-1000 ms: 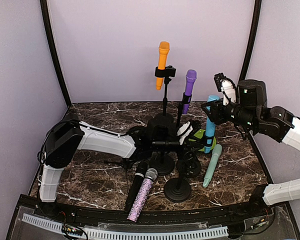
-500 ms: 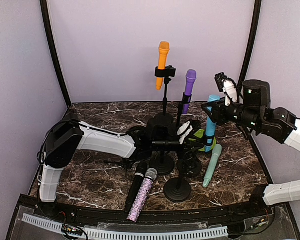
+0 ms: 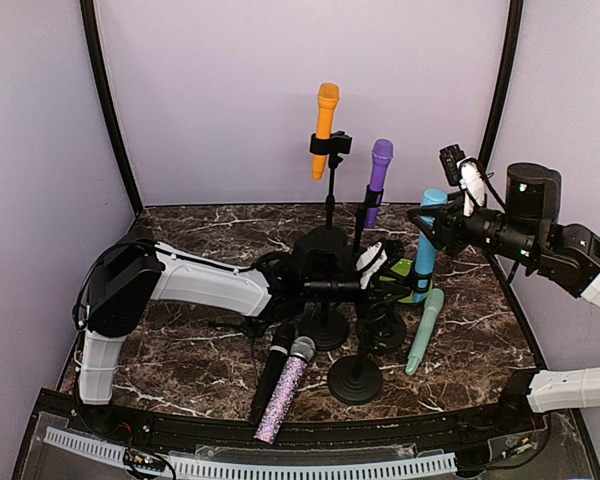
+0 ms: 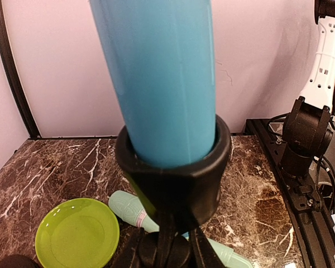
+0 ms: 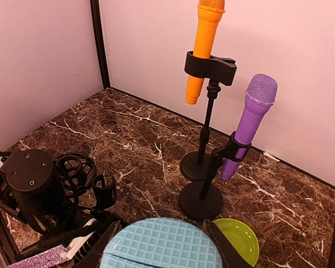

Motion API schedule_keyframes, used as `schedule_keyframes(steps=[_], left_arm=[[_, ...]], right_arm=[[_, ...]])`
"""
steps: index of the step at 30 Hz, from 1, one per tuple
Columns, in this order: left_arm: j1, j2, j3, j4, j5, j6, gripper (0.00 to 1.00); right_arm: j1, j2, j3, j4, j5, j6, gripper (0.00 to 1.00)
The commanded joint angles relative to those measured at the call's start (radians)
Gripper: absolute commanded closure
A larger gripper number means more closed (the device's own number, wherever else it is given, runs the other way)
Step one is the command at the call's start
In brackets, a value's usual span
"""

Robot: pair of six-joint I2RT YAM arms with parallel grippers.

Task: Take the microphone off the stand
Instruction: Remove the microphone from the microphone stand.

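Top view: right gripper [image 3: 435, 215] clamped on the head of the blue microphone [image 3: 423, 252]. The microphone stands upright, right of centre. Left gripper [image 3: 380, 265] sits low beside it; its jaws are closed on the stand.

Left wrist: the body sits in the stand clip [image 4: 176, 167]. We judge pull-out is the step in hand, needing a straight upward draw.

Right wrist: the stand clip is hidden below the head.

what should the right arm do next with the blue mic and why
Probably lift the right gripper straight up. Its jaws clamp the blue microphone near the head, but the body's lower end sits in the black clip, while the left gripper pins the stand below. An upward pull should slide it free.
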Motion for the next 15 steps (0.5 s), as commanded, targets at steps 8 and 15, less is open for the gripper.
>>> schedule_keyframes(steps=[8,15], left_arm=[[-0.007,0.007,-0.044,-0.136,0.021,0.031,1.00],[-0.007,0.007,-0.045,-0.135,0.021,0.031,1.00]], right_arm=[[-0.010,-0.060,0.037,0.360,-0.173,-0.033,0.77],[-0.010,-0.077,0.022,0.395,-0.208,-0.034,0.77]])
